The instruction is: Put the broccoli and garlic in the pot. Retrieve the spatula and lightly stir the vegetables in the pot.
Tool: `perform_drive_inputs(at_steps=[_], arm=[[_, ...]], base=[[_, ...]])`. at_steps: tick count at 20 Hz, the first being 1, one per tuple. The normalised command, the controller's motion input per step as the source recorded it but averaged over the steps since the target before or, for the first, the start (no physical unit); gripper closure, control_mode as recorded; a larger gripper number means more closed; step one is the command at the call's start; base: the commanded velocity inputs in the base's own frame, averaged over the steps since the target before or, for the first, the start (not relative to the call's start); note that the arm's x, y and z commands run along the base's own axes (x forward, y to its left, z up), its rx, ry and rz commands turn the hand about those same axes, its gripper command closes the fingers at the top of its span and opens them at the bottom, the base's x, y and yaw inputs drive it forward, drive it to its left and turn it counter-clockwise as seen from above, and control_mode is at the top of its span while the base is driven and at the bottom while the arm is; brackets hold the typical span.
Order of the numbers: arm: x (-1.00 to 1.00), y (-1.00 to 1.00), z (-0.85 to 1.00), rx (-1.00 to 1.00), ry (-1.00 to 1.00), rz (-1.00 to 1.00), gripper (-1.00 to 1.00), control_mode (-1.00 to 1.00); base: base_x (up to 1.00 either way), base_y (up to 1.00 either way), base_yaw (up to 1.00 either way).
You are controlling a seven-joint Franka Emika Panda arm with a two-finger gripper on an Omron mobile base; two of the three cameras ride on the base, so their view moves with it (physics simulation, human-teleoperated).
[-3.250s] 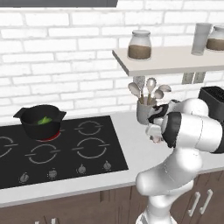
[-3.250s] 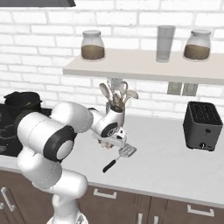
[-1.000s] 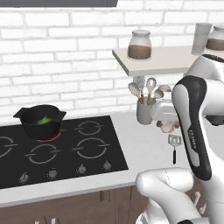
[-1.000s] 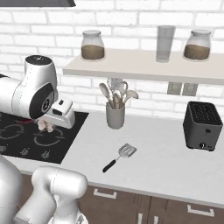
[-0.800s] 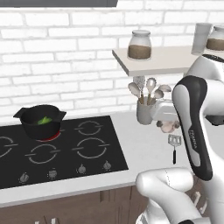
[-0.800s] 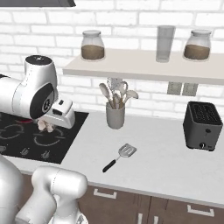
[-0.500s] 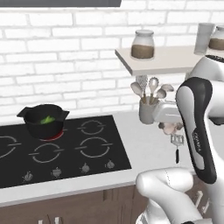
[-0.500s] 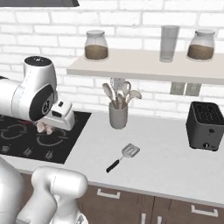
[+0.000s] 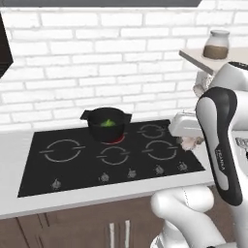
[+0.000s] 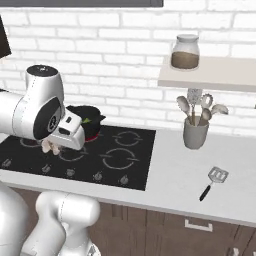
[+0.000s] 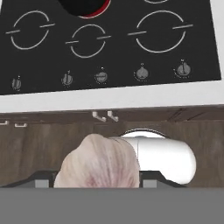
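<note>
**Above the hob's front edge: garlic carried in the tool**

Over the front right part of the black hob, near its edge, hangs the tool, closed partway on the garlic, with the bulb pressed between the fingers. Seen from the hand camera: one pale beige-pink bulb, faintly ribbed, with a rosy blush low on its skin. Seen from the right base camera: the same bulb as a small pale lump under the white hand, above the left half of the hob, between two burner rings.

Toward the back of the hob, on a burner glowing red: one pot, small, round and black, with two short side handles. Inside it: one broccoli, a bright green lumpy floret. Well apart from the tool, with open hob surface between.

Counted on the hob: five burner rings and five knobs along the front. Beyond the front knobs: a narrow pale strip of surface, then the drop to the brown cabinet fronts.

Right of the hob: a wide stretch of bare surface. Lying flat on it, near the front edge: one spatula, slotted pale head and dark handle. Behind it: one grey utensil cup holding several spoons. On the shelf above: one jar.
</note>
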Motion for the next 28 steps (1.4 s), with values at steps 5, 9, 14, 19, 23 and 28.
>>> perform_drive_inputs(at_steps=[5,9,14,19,23,28], arm=[[0.00,0.00,0.00,0.00,0.00,0.00,1.00,1.00],[0.00,0.00,0.00,0.00,0.00,0.00,1.00,1.00],[0.00,0.00,0.00,0.00,0.00,0.00,1.00,1.00],[0.00,0.00,0.00,0.00,0.00,0.00,1.00,1.00],[0.11,-0.01,-0.06,0.00,0.07,-0.05,1.00,-1.00],[0.88,0.00,-0.33,0.00,0.00,-0.02,1.00,-1.00]], base=[[-0.19,1.00,0.00],[0.10,0.96,-0.04],[0.59,0.38,-0.14],[0.58,0.02,-0.10],[0.00,0.00,0.00],[0.00,0.00,0.00]])
